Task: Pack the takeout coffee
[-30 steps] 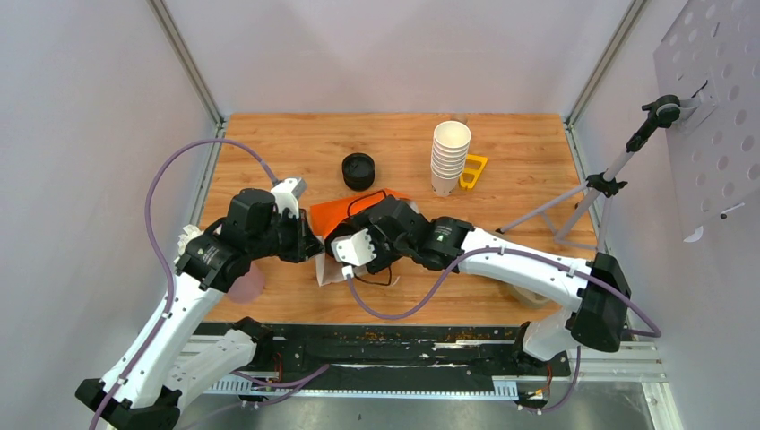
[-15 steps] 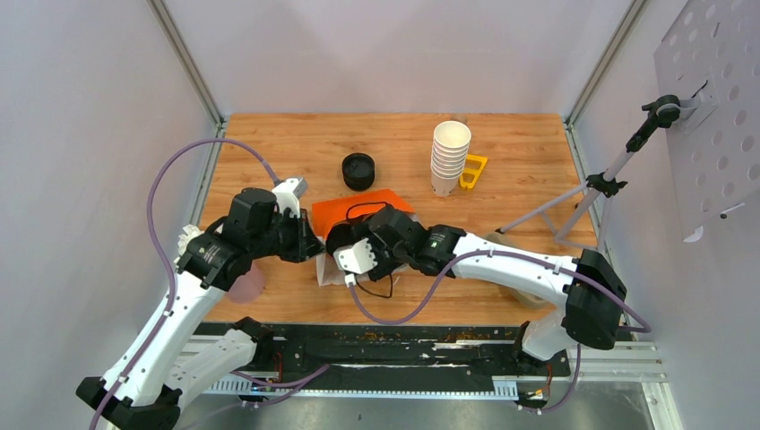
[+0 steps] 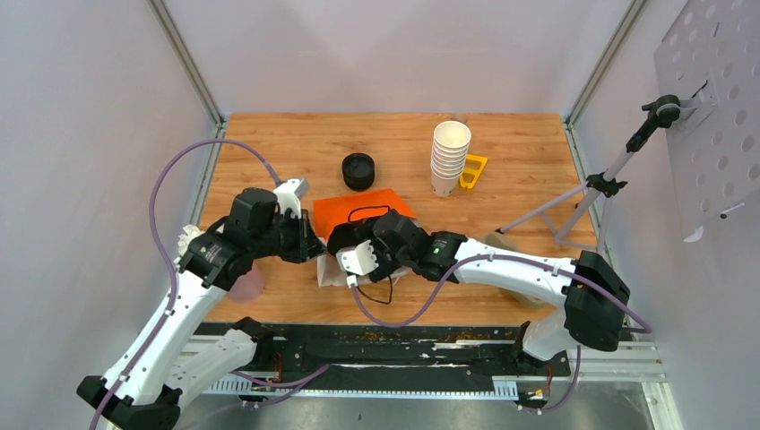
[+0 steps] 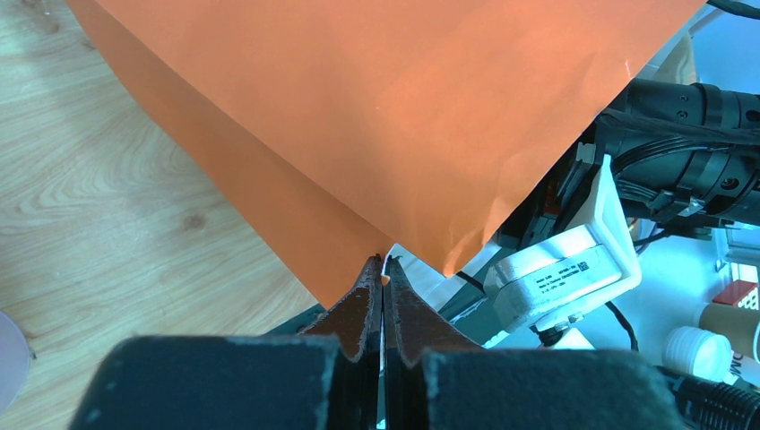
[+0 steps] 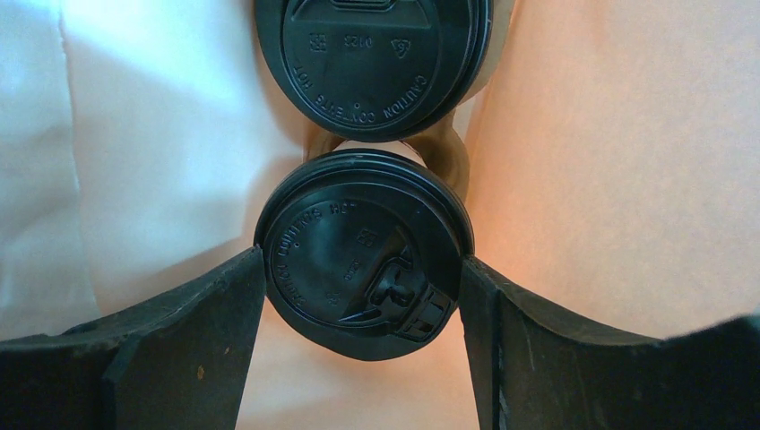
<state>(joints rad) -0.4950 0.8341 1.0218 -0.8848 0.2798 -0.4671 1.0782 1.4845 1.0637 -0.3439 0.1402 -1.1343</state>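
From above, the orange bag (image 3: 358,208) stands upright on the wooden tabletop (image 3: 538,152), mouth up; the left end effector (image 3: 313,250) sits right at the bag's near left edge; the right arm (image 3: 502,260) reaches in from the right, and its tip is buried at the bag's mouth, so no coffee shows from up here; behind the bag sit a round black lid (image 3: 358,170), a tall stack of white cups (image 3: 448,157) and a yellow piece (image 3: 473,170) touching the stack's base; a pink cup (image 3: 247,283) peeks out under the left arm.

Over to the left wrist: the fingers (image 4: 358,309) are pressed together, clamped on a corner of the bag's paper edge; orange paper fills the view above them; the right arm's white camera housing (image 4: 560,273) shows just beside that corner.

Now the right wrist, looking into the bag, white wall on one side, orange-lit wall on the other; the right end effector (image 5: 362,262) stands wide with both fingers (image 5: 179,349) against the black lid's rim, gripping the lidded cup (image 5: 354,237); the second lidded cup (image 5: 372,63) sits deeper in the bag, just beyond the first; whether the two touch I cannot tell.
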